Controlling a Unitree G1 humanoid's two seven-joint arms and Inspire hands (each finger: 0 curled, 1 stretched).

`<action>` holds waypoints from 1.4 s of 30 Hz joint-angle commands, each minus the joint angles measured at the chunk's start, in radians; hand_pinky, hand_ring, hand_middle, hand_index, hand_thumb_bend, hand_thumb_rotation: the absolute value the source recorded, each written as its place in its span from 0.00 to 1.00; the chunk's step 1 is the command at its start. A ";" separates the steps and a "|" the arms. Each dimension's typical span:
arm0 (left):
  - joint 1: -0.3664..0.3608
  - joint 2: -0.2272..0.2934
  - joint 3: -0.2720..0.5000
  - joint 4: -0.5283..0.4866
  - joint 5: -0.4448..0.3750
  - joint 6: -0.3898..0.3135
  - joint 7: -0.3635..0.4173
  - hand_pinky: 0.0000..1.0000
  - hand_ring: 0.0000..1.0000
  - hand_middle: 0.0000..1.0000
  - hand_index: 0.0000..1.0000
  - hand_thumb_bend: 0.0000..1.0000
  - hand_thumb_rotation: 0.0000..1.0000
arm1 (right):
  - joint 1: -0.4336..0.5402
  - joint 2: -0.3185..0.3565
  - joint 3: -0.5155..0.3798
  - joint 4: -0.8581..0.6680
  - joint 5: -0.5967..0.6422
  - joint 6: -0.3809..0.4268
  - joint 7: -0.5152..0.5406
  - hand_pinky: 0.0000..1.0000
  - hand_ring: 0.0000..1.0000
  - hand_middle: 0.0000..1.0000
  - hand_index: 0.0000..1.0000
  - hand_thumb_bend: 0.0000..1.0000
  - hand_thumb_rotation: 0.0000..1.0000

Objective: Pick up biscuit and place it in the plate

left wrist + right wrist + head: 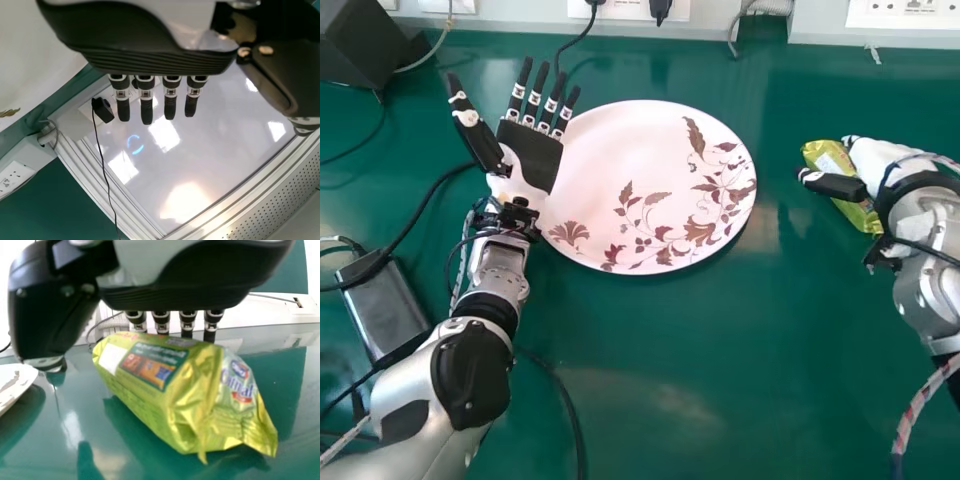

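The biscuit packet, yellow-green, lies on the table at the right in the head view, partly hidden under my right hand. That hand's thumb reaches over the packet's left side. Seen from the right wrist, the straight fingers of my right hand are behind the packet, not curled round it. A white plate with brown leaf patterns sits at upper centre. My left hand is open, palm up, at the plate's left edge; the left wrist view also has the left hand with straight fingers.
Black cables and a dark adapter lie on the green table beside my left arm. A dark box stands at the far left. White socket strips run along the back edge. The plate's rim is also near the right hand's thumb.
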 commanded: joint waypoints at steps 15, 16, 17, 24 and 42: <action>0.027 -0.003 0.010 0.011 -0.015 0.006 -0.018 0.87 0.94 1.00 1.00 1.00 0.49 | 0.042 -0.024 0.022 0.017 0.014 0.022 0.050 1.00 1.00 1.00 1.00 0.71 0.89; 0.027 -0.004 0.012 0.011 -0.018 0.008 -0.018 0.87 0.94 1.00 1.00 1.00 0.48 | 0.041 -0.025 0.022 0.019 0.016 0.023 0.052 1.00 1.00 1.00 1.00 0.70 0.87; 0.026 -0.005 0.015 0.011 -0.022 0.012 -0.021 0.87 0.94 1.00 1.00 1.00 0.47 | 0.041 -0.027 0.024 0.020 0.015 0.026 0.055 1.00 1.00 1.00 1.00 0.69 0.86; 0.023 -0.001 0.026 0.012 -0.052 0.050 -0.039 0.86 0.93 1.00 1.00 1.00 0.43 | 0.046 -0.041 0.033 0.012 -0.008 0.050 0.074 1.00 1.00 1.00 1.00 0.64 0.73; 0.016 0.007 0.042 0.012 -0.091 0.109 -0.029 0.90 0.95 1.00 1.00 1.00 0.34 | 0.062 -0.033 0.049 -0.015 -0.072 0.123 0.070 1.00 1.00 1.00 1.00 0.51 0.56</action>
